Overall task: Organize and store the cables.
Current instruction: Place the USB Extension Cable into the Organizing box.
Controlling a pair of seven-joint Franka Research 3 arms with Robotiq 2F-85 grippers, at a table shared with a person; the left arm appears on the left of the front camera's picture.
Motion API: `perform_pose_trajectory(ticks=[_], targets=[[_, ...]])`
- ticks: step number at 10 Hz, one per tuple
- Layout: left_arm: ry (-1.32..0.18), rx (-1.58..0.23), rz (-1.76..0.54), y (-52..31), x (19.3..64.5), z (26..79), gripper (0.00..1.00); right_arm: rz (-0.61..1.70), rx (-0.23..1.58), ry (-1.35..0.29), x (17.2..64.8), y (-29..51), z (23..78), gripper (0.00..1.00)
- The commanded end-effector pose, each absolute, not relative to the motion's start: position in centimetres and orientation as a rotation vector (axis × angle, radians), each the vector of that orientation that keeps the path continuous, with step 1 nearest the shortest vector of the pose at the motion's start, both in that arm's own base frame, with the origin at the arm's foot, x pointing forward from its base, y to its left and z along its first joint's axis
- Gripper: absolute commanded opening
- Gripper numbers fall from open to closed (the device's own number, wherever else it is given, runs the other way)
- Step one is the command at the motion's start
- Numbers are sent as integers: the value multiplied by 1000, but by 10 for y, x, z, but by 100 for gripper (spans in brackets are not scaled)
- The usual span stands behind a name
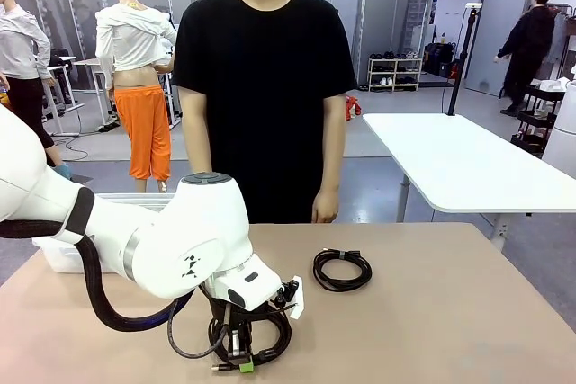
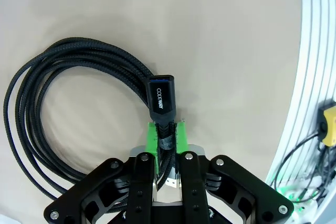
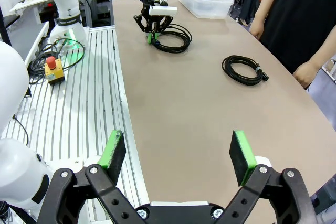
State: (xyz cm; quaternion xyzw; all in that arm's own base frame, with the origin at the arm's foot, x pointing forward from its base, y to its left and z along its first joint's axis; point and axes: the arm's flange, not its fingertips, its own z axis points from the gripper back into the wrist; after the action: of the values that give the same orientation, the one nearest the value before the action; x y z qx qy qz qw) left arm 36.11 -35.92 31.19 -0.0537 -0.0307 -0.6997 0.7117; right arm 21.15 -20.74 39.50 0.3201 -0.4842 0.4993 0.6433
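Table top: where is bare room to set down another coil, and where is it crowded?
Free: the table's right half, between the middle coil and its right edge. Crowded: the near left, where the left gripper straddles the near coil, with the clear bin behind.

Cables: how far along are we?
Done: nothing stored; both coils lie on the table, outside the clear bin. In hand: left gripper sits over the near coil, pads flanking it behind its plug; grip unclear. Left: that coil and the far coil, presumably into the bin. The right gripper is open, empty.
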Motion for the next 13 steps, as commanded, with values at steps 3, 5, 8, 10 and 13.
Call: perform_pose_trajectory(ticks=[3,5,8,10,13], targets=[[-98,-121,-1570,-361,354,312,65,1142,728,-1123,212,-209,398,100],[-102,-124,-1565,-362,355,312,95,1142,728,-1123,212,-209,398,100],[-113,-118,-1554,-361,356,316,100,1142,728,-1123,212,-209,398,100],[-110,-92,-1542,-359,357,319,100,1142,728,-1123,212,-209,398,100],[-90,-105,-1556,-364,357,310,100,1142,728,-1123,212,-209,398,100]])
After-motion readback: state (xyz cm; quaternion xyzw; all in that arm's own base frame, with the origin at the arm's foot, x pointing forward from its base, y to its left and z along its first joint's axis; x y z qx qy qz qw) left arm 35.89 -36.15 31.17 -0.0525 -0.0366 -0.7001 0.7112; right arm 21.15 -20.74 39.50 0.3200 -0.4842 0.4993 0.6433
